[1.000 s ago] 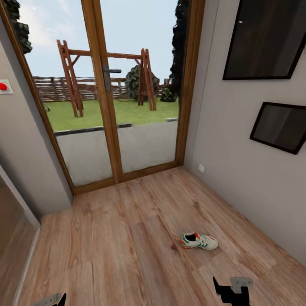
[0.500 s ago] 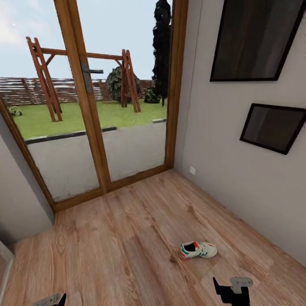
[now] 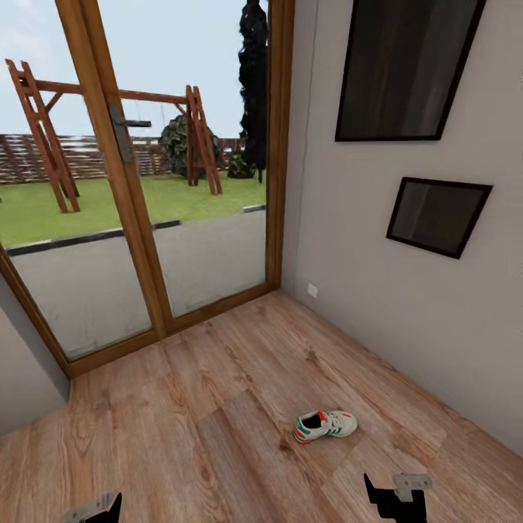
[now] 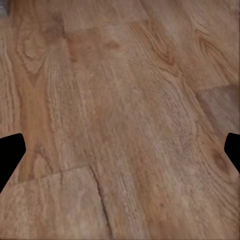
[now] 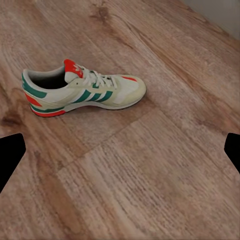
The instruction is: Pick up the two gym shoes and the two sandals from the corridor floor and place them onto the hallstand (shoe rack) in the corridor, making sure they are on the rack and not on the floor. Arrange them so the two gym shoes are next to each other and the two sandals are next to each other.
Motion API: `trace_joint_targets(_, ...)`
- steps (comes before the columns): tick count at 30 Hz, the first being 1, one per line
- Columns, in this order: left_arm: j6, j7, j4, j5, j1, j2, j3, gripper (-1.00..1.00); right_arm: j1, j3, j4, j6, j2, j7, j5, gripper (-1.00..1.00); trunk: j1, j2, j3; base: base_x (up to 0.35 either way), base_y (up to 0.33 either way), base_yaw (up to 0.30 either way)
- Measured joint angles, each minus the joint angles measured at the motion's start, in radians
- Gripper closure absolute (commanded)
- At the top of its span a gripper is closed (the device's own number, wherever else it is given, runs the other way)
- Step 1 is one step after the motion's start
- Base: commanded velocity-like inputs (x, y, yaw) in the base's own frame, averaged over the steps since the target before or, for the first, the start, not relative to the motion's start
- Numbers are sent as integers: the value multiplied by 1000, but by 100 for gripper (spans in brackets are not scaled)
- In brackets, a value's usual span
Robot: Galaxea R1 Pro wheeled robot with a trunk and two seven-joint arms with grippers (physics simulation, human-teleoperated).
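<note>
Floorboards of light brown wood grain, the corridor floor, run from the near edge of the head view up to a wood-framed glass door at the far end and to a light grey wall on the right. The planks between door and robot lie bare on the left and middle, giving broad open room there; on the right the wall's base closes in at a slant toward the door corner. Two dark framed pictures hang on that wall, and a small white socket sits low near the corner.

One gym shoe lies flat on its sole on the floor, right of centre, well apart from the wall and from the door. In the head view its long axis runs roughly left to right, slightly tilted, with the toe toward the right wall and the open heel toward the left. The right wrist view shows the same sneaker upright, laces up, green stripes on its side.

The right pincer hangs low over the floor, just nearer the robot than the shoe, its jaws wide and holding nothing. The left pincer sits at the bottom left edge over bare planks, likewise spread and empty.
</note>
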Motion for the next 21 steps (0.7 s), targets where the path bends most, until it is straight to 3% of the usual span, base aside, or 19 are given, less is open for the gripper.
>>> trace_joint_targets(3,2,78,-7,4,-7,-28,3,-100,0,0,0,0,1,0,0,-100,0,0,0,0,0,-8)
trace_joint_targets(8,3,144,-9,5,-33,-49,5,-100,0,0,0,0,1,0,0,-100,0,0,0,0,0,-2)
trace_joint_targets(13,4,165,6,3,-46,-53,3,-100,0,0,0,0,2,0,0,-100,0,0,0,0,0,-82)
trace_joint_targets(21,6,189,16,1,-48,-53,4,-100,0,0,0,0,2,0,0,-100,0,0,0,0,0,-221)
